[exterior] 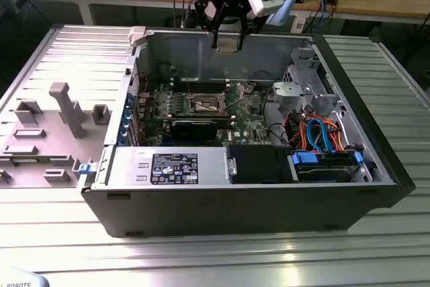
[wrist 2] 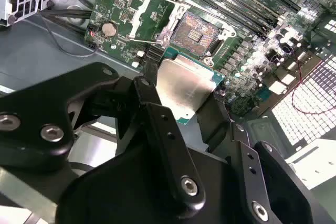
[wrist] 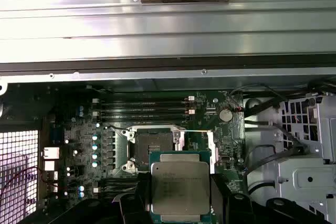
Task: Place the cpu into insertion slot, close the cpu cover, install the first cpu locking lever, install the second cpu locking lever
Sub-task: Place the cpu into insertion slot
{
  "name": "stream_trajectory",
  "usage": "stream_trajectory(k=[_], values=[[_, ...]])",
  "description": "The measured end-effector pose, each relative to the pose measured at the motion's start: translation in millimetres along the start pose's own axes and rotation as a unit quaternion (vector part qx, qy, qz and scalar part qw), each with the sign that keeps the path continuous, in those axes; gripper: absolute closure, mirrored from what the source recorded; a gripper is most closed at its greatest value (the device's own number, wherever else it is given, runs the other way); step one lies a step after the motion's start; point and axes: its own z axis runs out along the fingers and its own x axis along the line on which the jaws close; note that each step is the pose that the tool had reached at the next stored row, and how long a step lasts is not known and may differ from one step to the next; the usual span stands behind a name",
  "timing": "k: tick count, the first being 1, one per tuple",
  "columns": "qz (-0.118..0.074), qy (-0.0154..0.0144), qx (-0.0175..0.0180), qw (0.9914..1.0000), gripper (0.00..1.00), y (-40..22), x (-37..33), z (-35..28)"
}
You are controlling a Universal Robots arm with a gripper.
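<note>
Holds, inside the open black computer case on the ribbed metal counter, a green motherboard with the small square silver-rimmed insertion slot bare and dark-centred. Hangs over the case at upper centre of the exterior view: black pincer, clamped on the flat silver-topped cpu, clear of the slot. Stands swung open beside the slot in the first wrist view: thin silver cpu cover.

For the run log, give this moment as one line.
gripper: jaws shut on cpu | insertion slot: empty | cpu cover: open
</note>
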Motion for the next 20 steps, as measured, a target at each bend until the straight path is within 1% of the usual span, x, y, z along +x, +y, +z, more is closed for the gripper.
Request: stream_trajectory(k=[17,20], values=[[0.002,-0.0002,0.0,1.0,0.46,0.0,0.7,0.1],[0.006,-0.0005,-0.0001,0.99998,0.46,0.0,1.0,0.1]])
